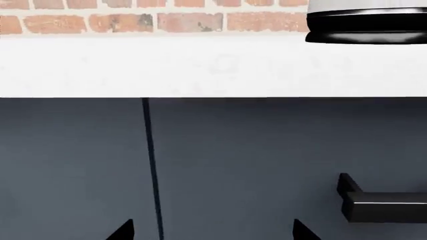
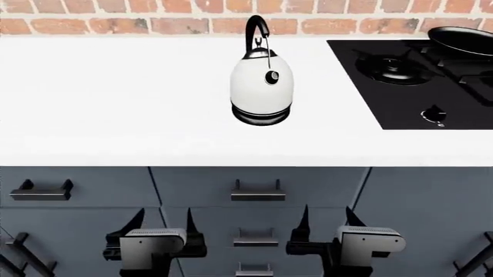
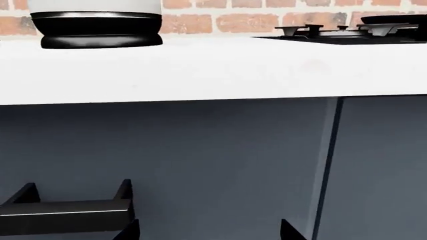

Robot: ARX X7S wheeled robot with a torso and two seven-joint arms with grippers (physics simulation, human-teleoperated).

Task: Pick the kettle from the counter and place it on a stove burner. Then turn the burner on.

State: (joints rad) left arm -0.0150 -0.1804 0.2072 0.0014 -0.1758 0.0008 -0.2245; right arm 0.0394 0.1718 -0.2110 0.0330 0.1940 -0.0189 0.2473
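Note:
The white egg-shaped kettle (image 2: 262, 86) stands upright on the white counter (image 2: 115, 98), left of the black hob. Its black base band also shows in the left wrist view (image 1: 367, 25) and the right wrist view (image 3: 100, 27). The large round stove burner (image 2: 394, 66) lies at the hob's left. Both grippers hang below the counter edge, in front of the cabinets. My left gripper (image 2: 164, 222) is open and empty, its fingertips (image 1: 123, 231) wide apart. My right gripper (image 2: 327, 222) is also open and empty, its fingertips (image 3: 290, 232) wide apart.
A black frying pan (image 2: 460, 39) sits on the hob's far right burner. A small black knob (image 2: 433, 113) is at the hob's front. Dark grey-blue drawer fronts with black handles (image 2: 258, 193) face the grippers. A brick wall (image 2: 154, 23) backs the counter.

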